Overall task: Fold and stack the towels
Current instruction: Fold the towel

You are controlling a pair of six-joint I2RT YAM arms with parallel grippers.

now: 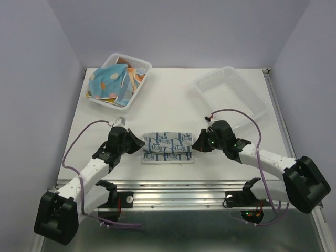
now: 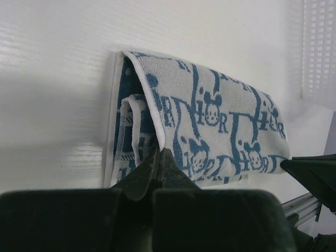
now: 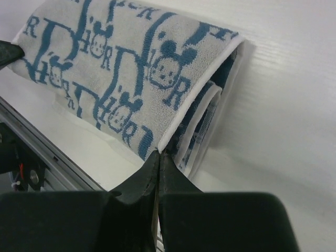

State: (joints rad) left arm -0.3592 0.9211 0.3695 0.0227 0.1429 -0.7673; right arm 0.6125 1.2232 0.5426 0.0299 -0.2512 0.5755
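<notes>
A white towel with blue print (image 1: pixel 168 147) lies folded in a long strip on the table's near middle. My left gripper (image 1: pixel 138 143) is at its left end, jaws shut on the near corner of the top layer's white hem, as the left wrist view shows (image 2: pixel 159 152). My right gripper (image 1: pixel 198 143) is at its right end, jaws shut on the matching hem corner (image 3: pixel 159 153). The towel (image 2: pixel 220 121) shows stacked layers at both ends (image 3: pixel 121 68). More towels, with a light blue orange-dotted one (image 1: pixel 109 80) on top, fill a basket at the back left.
The white mesh basket (image 1: pixel 139 63) with the towels stands at the back left. An empty clear mesh basket (image 1: pixel 231 94) stands at the back right. A metal rail (image 1: pixel 173 188) runs along the table's near edge, just in front of the towel.
</notes>
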